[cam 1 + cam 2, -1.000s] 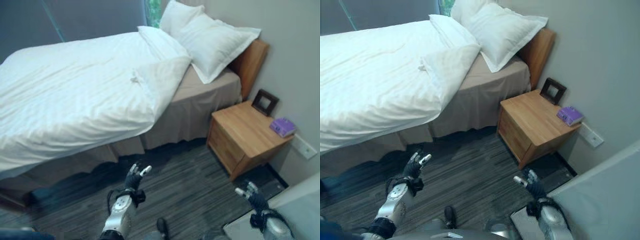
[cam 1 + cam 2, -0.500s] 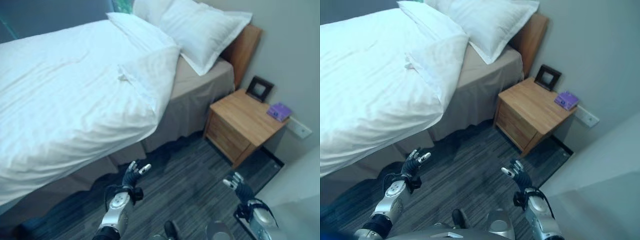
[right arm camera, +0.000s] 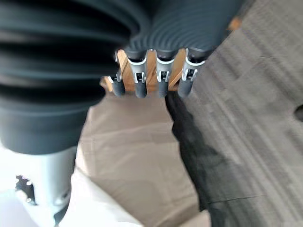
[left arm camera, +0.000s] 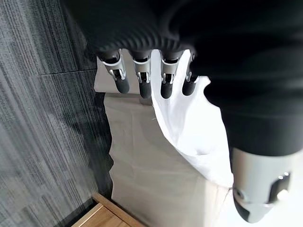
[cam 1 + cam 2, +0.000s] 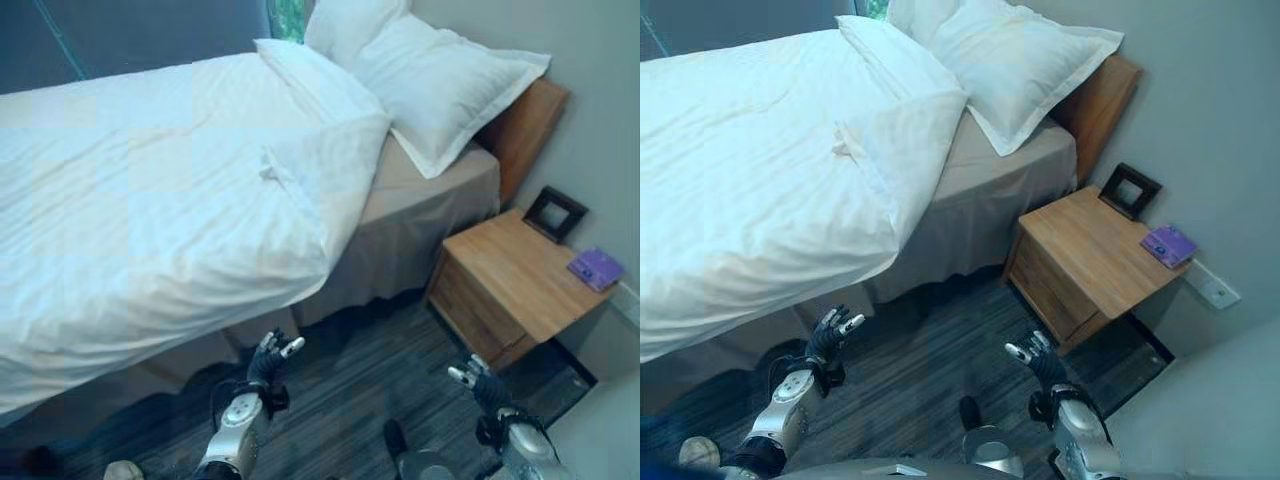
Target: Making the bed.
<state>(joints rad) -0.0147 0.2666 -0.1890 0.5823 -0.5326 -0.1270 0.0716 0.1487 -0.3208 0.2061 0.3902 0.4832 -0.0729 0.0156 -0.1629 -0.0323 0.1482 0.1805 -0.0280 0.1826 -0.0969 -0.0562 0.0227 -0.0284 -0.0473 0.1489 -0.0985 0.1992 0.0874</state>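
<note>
A bed with a white duvet (image 5: 150,210) spreads over the upper left of the head views; the duvet's near corner is folded back, baring the beige sheet (image 5: 410,180). Two white pillows (image 5: 440,80) lean on the wooden headboard (image 5: 525,120). My left hand (image 5: 270,362) hovers open over the dark floor just short of the bed's side, fingers (image 4: 142,82) straight, holding nothing. My right hand (image 5: 478,382) is open too, low at the right near the nightstand, with its fingers (image 3: 161,85) straight toward the beige bed skirt (image 3: 137,151).
A wooden nightstand (image 5: 520,290) stands right of the bed, carrying a dark picture frame (image 5: 555,212) and a purple box (image 5: 597,268). Grey wall runs along the right. Dark striped floor (image 5: 350,400) lies between me and the bed.
The whole view has shifted as the camera moved; the bed and nightstand now sit lower and further right. Both hands stay open and low before me.
</note>
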